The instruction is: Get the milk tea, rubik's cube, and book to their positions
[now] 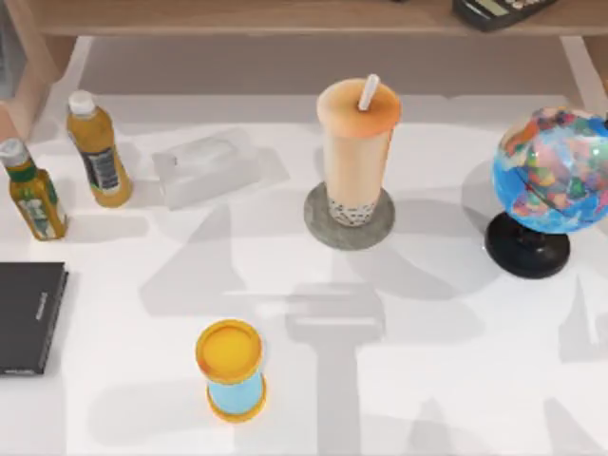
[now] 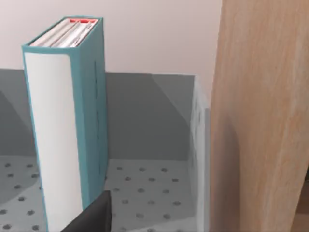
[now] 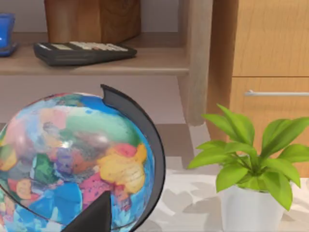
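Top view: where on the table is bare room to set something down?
Free: the front right, between the blue cylinder and the globe; also the middle strip before the milk tea. Crowded: the left side, with two bottles, a clear box and a black slab.

Book (image 2: pixel 63 130) bottom cut off.

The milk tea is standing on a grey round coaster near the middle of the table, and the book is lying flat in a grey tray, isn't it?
Not quite. The left wrist view shows the book standing upright in the grey tray, not lying flat. The milk tea does stand on the grey round coaster.
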You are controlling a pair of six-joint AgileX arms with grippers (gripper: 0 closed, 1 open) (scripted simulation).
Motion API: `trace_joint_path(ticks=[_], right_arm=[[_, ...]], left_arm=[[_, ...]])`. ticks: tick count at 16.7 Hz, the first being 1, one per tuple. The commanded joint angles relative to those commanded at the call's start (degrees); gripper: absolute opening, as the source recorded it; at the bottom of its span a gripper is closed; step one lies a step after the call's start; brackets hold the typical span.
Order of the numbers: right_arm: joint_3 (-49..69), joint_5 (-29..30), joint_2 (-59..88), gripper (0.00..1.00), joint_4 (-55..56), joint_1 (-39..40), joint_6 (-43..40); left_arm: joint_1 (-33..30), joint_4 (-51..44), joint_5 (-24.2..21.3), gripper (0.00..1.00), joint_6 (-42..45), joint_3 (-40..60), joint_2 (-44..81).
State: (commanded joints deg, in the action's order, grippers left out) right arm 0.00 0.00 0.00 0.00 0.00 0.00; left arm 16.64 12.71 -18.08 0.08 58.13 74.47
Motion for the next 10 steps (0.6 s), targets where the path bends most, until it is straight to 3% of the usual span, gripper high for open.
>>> trace_joint_path(ticks=[5,10], right_arm=[[0.00,0.00,0.00,1.00,0.00,0.00,0.00],[0.00,0.00,0.00,1.00,0.00,0.00,0.00]], left_arm=[[4.20,12.52,-4.73,1.00,0.04,14.74,27.59],[6.44,20.15,-7.26,1.00,-0.04,23.02,40.58]])
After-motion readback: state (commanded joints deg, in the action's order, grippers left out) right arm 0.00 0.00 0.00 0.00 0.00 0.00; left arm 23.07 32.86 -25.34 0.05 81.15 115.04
